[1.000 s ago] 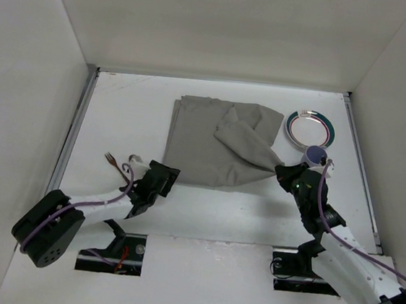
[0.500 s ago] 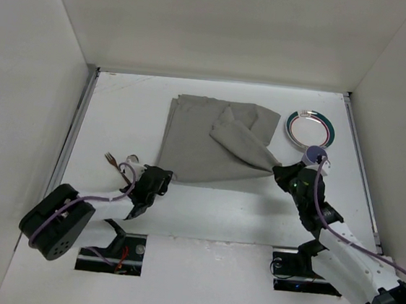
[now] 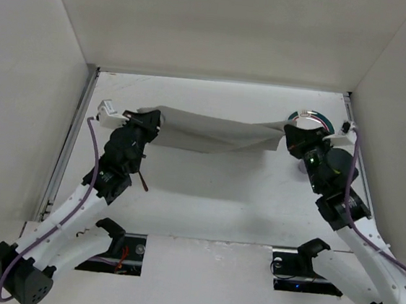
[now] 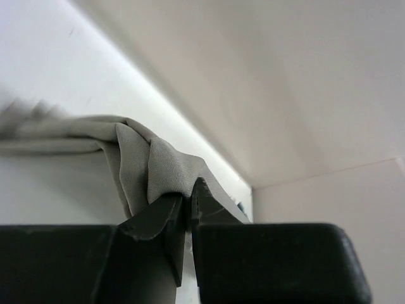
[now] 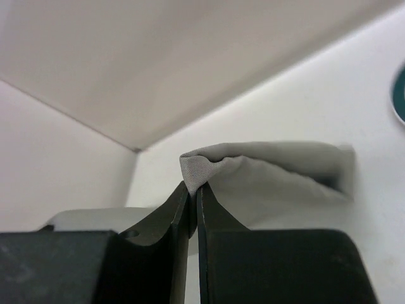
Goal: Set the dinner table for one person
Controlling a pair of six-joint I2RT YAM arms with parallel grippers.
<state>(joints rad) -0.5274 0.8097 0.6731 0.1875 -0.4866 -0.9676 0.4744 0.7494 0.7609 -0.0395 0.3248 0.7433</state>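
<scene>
left gripper (image 3: 154, 118), right gripper (image 3: 289, 130) pinch cloth (image 3: 212, 133) (hanging between)

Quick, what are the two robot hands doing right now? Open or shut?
Left gripper: shut on one end of the grey cloth.
Right gripper: shut on the cloth's other end.

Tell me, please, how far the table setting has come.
Nothing looks set in place yet. In hand: the left gripper and the right gripper each pinch one end of the grey cloth, holding it stretched above the dinner table. Left: lay the cloth flat, then probably move the plate from the far right onto it.
</scene>
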